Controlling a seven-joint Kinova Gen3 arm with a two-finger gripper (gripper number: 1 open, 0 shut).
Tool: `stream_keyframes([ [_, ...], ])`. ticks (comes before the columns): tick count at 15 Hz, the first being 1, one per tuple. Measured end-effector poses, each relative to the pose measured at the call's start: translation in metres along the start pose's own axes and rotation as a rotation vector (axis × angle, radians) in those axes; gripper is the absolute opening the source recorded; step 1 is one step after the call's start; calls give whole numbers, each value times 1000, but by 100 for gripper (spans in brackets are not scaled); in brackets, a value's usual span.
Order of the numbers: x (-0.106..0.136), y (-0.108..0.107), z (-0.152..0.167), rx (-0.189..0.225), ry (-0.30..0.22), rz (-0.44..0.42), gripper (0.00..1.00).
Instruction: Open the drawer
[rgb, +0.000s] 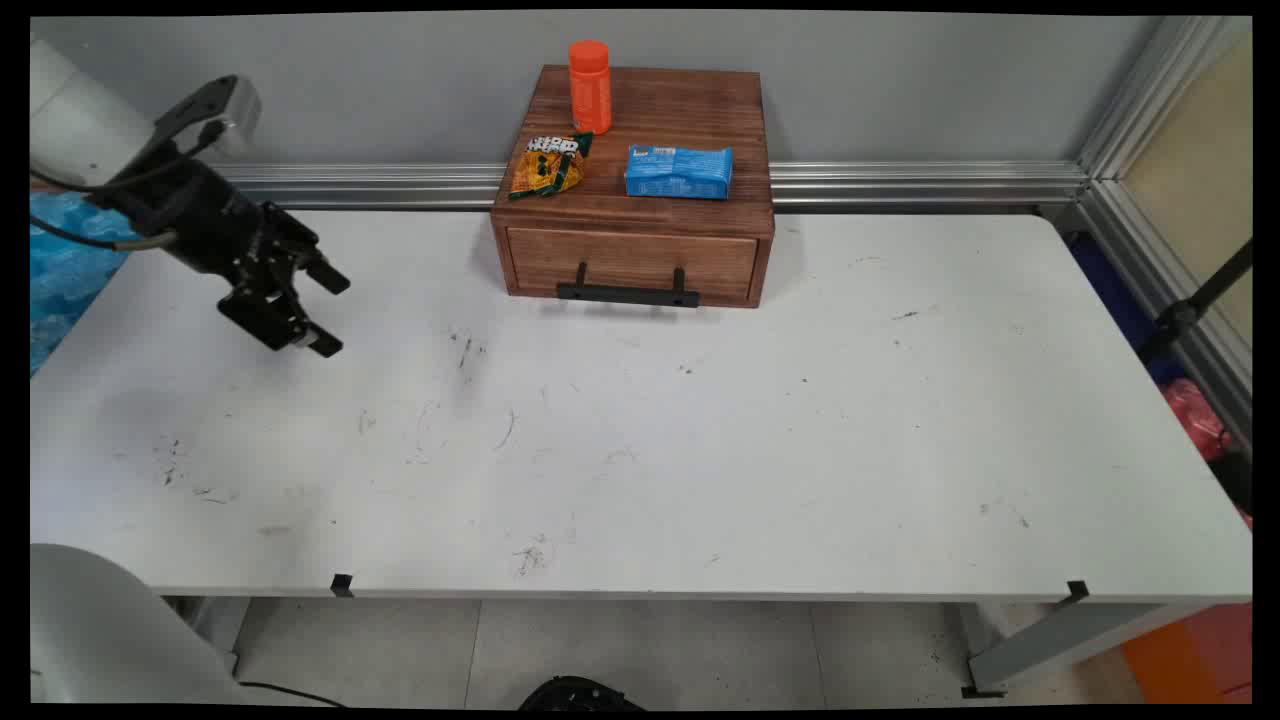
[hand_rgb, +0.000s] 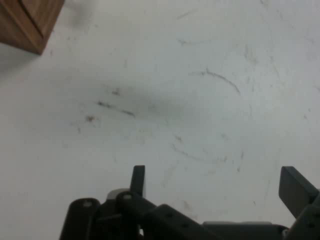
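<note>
Scuffed table (rgb: 640, 450) lay nearest; my claw (rgb: 322, 315) hung released, empty, left of the drawer box (rgb: 633, 215). Risk: swinging right could clip it.

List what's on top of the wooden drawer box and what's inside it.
On the box: an orange bottle, a yellow snack bag and a blue packet. The drawer is shut, hiding its inside.

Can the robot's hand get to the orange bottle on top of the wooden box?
Probably yes. The gripper hangs open and empty over the table, left of the wooden box. The orange bottle stands on top with nothing above it; only the snack bag lies close.
</note>
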Motion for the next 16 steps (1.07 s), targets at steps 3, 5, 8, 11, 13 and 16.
stream_keyframes([
  [3, 16, -1, 8, 18, 9, 17, 100],
  [5, 28, -2, 16, 28, 11, 42, 100],
  [8, 52, -5, 33, 37, 11, 98, 100],
  [11, 81, -11, 55, 54, 15, 146, 100],
  [13, 98, -14, 68, 63, 18, 165, 100],
  [16, 123, -16, 84, 77, 26, 179, 100],
])
